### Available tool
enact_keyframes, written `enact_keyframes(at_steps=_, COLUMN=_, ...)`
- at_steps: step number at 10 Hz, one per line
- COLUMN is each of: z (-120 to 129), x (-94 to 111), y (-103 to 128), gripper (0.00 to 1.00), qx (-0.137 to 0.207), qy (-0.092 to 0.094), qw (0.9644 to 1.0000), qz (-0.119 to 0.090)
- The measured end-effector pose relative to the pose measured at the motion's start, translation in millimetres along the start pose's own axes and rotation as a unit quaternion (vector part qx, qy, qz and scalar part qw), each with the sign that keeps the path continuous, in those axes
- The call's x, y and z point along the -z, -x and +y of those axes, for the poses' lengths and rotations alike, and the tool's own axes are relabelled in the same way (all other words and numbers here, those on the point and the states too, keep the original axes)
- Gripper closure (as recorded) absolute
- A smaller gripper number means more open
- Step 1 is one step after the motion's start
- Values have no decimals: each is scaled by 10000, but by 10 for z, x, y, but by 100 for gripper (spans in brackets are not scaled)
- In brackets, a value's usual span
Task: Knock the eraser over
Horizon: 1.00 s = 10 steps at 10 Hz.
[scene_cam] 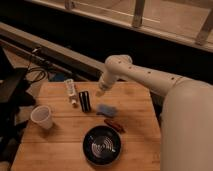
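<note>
The eraser [84,100], a small black block with a pale stripe, lies on the wooden table [60,145] beside the white tube [71,90]. My gripper [101,91] hangs at the end of the white arm, just right of the eraser and a little above the tabletop, apart from it. A soft light-blue pad [106,109] lies below the gripper.
A white paper cup [42,116] stands at the left. A black round bowl [101,145] sits at the front. A red object [113,124] lies between pad and bowl. A dark ledge and cables run behind the table.
</note>
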Motion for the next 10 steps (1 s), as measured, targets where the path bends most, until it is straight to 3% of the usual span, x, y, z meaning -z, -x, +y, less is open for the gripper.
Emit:
enact_keyframes(at_steps=3, z=98, x=-49, y=14, gripper=100, qx=-1, qy=1, qw=10000, qz=75)
enact_keyframes(at_steps=7, z=-14, x=-111, y=109, gripper=100, qx=59, qy=27, qw=9999, qz=148)
enact_keyframes(at_steps=10, z=67, x=-148, y=131, gripper=100, qx=88, qy=54, qw=9996, qz=244)
